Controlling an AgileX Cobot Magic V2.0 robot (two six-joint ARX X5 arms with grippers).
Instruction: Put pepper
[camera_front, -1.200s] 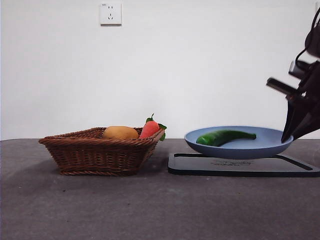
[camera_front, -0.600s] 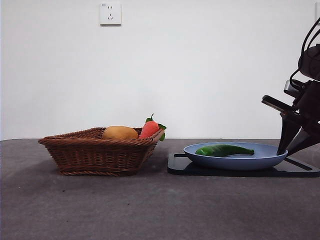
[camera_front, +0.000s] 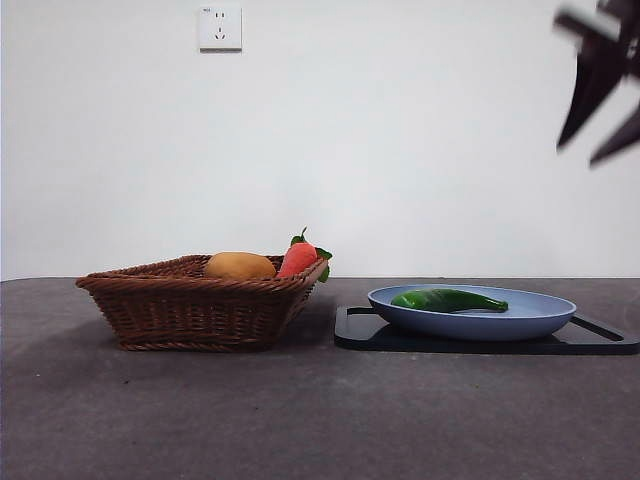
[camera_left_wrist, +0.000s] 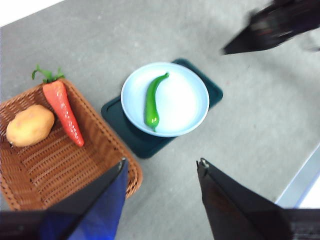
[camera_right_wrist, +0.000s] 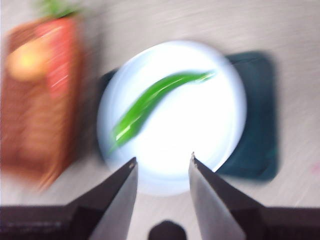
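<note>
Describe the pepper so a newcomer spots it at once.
Start at the wicker basket; beside it a blue plate sits on a dark tray. The pepper lies alone on that plate: long, curved, glossy green, unlike the orange carrot and the round potato in the basket.

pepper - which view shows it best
The left wrist view: the pepper lies sharp and whole from above, curved on the blue plate. The right wrist view shows it whole but motion-blurred; the front view shows only its side over the plate rim.

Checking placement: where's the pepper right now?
The pepper lies in the blue plate on the dark tray, right of the wicker basket in the front view.
</note>
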